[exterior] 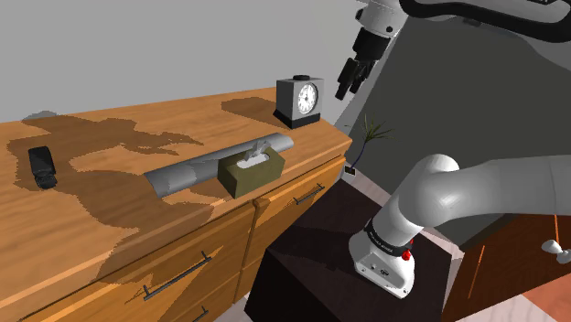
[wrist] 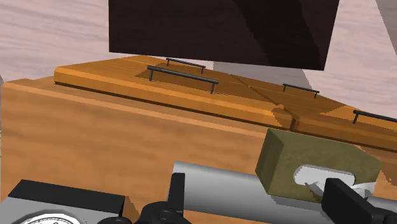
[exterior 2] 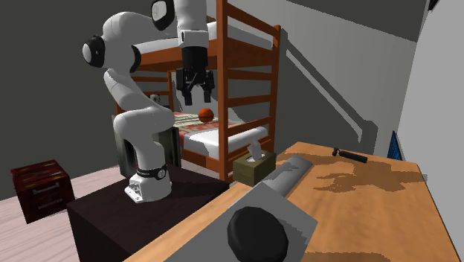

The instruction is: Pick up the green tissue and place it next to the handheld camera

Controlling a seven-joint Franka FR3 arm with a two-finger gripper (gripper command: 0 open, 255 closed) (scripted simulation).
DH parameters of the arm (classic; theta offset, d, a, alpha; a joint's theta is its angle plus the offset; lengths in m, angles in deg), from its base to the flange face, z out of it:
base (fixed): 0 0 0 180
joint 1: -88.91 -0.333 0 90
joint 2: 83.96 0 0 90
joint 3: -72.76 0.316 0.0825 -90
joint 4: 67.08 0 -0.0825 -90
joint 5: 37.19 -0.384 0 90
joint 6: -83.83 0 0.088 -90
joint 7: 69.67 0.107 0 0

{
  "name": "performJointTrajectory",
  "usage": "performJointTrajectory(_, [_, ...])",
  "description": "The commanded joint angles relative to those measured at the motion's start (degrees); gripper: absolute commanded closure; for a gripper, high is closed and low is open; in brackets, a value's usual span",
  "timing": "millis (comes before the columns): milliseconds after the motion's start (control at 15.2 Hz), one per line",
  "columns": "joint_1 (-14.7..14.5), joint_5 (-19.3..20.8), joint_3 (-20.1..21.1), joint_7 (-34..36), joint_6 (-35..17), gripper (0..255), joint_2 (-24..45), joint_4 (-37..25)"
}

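Note:
The olive-green tissue box (exterior: pixel 251 171) with a white tissue poking out of its slot stands on the wooden dresser top (exterior: pixel 110 220), against a long grey roll (exterior: pixel 197 167). The black handheld camera (exterior: pixel 40 165) lies far off toward the shoulder view's left. My gripper (exterior: pixel 348 84) hangs open high above the dresser's end near the clock (exterior: pixel 299 99), holding nothing. In the second exterior view the gripper (exterior 2: pixel 195 93) is well above the tissue box (exterior 2: pixel 254 165), and the camera (exterior 2: pixel 353 155) lies at the far end. In the wrist view the tissue box (wrist: pixel 315 168) sits just beyond the gripper (wrist: pixel 257 197).
A grey clock with a white face stands at the dresser's end under the hand. The grey roll (wrist: pixel 216 191) runs along the top behind the box. Drawer handles (wrist: pixel 181 74) line the dresser front. A bunk bed (exterior 2: pixel 238 82) stands behind the arm.

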Motion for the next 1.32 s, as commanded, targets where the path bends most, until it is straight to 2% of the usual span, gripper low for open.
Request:
performJointTrajectory(0, [0.00,0.00,0.00,0.00,0.00,0,0.00,0.00])
performJointTrajectory(330, [0.10,-6.95,4.89,11.27,-8.57,0,-4.09,9.29])
performJointTrajectory(660, [-0.75,-14.63,11.24,22.42,-18.93,0,-5.10,16.29])
performJointTrajectory(924, [-1.82,-20.89,17.28,31.27,-28.75,0,-2.82,19.74])
performJointTrajectory(1254, [-2.19,-27.86,25.82,42.11,-42.57,0,4.27,20.77])
